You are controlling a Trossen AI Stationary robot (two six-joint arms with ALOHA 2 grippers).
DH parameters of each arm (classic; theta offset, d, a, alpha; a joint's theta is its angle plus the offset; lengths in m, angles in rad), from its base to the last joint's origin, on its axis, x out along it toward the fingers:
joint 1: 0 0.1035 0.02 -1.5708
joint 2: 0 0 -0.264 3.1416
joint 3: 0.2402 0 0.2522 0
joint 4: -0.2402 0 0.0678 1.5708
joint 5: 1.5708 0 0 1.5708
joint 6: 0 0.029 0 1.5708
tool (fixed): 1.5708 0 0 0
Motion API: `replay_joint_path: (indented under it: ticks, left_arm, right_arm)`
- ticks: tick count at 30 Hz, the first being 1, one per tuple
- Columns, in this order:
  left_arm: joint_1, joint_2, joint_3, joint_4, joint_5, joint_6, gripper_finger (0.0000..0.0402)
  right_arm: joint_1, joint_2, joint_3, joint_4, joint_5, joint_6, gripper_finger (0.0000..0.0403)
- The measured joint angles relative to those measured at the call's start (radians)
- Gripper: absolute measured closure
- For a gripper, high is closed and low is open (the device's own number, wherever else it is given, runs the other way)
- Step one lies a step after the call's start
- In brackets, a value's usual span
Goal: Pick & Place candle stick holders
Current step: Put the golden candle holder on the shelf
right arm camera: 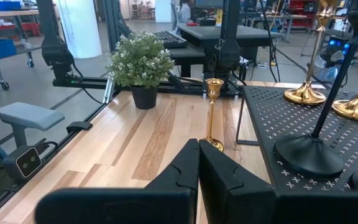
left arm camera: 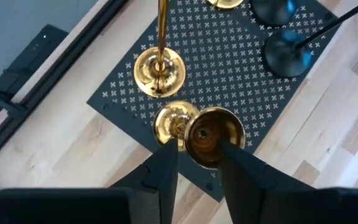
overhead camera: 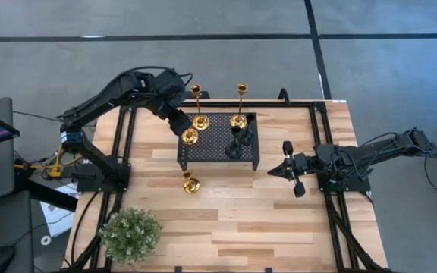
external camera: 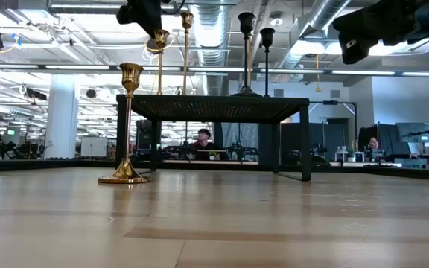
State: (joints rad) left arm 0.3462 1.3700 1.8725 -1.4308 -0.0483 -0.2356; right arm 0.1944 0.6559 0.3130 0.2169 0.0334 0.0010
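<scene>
left gripper [left arm camera: 194,152] jaws part open at a gold candle holder [left arm camera: 213,135] on the black stand [overhead camera: 218,144], right gripper [overhead camera: 279,170] shut over the worktop [overhead camera: 241,220]

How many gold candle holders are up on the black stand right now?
3: two along the stand's back edge, one at its left front corner by the left gripper. A fourth stands on the table.
</scene>
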Motion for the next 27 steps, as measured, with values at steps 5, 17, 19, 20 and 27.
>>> replay_joint_path:
  ticks: [5, 17, 19, 20, 27]
  left_arm:
    - [0.0, -0.024, 0.0, 0.022, 0.001, 0.003, 0.0293]
    - [0.0, -0.116, 0.0, 0.095, 0.033, 0.004, 0.0293]
    - [-0.001, -0.136, 0.0, 0.113, 0.034, 0.004, 0.0293]
    - [-0.001, -0.147, 0.0, 0.119, 0.034, 0.017, 0.0295]
    - [-0.028, -0.214, 0.0, 0.18, 0.034, 0.13, 0.0351]
  right_arm:
    - [0.0, 0.0, 0.0, -0.001, 0.0, 0.0, 0.0403]
    - [0.0, 0.0, 0.0, -0.011, 0.0, 0.0, 0.0403]
    - [0.0, 0.0, 0.0, -0.011, 0.0, 0.0, 0.0403]
    - [0.0, 0.0, 0.0, -0.012, 0.0, 0.0, 0.0403]
    - [0.0, 0.0, 0.0, -0.013, 0.0, 0.0, 0.0403]
